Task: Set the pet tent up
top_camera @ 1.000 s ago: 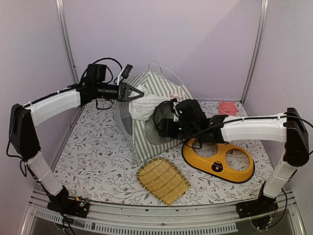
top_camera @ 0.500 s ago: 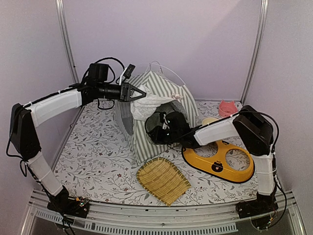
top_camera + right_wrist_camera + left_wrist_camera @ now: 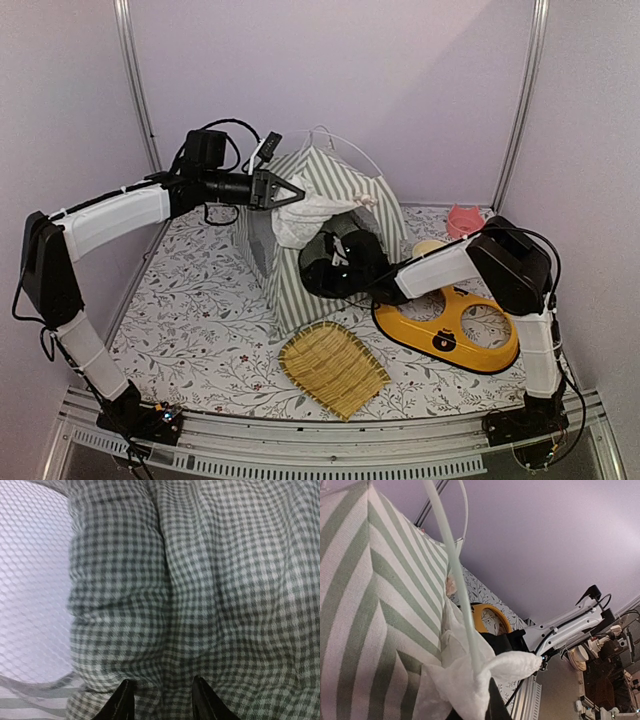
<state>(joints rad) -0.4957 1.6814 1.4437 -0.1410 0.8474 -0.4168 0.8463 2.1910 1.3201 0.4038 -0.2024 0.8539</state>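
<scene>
From above, the pet tent stands at the back middle of the flowery surface. It is striped grey-green and white, and thin white poles loop over its top. The left pincer is up by the tent's left top corner. It is pinched tight on the white lace curtain, which hangs bunched up from it. The right arm reaches across from the right into the tent's door, and its black end is lost inside. A yellow pet feeder lies just under that arm. A woven bamboo tray lies in front of the tent. A small pink thing sits at the back right.

The left wrist camera looks up along the striped cloth. A white pole runs down across it to the scrunched lace at the bottom. There a dark finger pokes out from under the lace. The right arm and a bit of the yellow feeder show behind.

The right wrist camera is inside the tent. The right pincer has its two dark tips apart, about half wide, with nothing squeezed between them. A green-and-white checked cushion fills the view right in front of the tips. I cannot tell if they touch it. A round mesh window glows on the left.
</scene>
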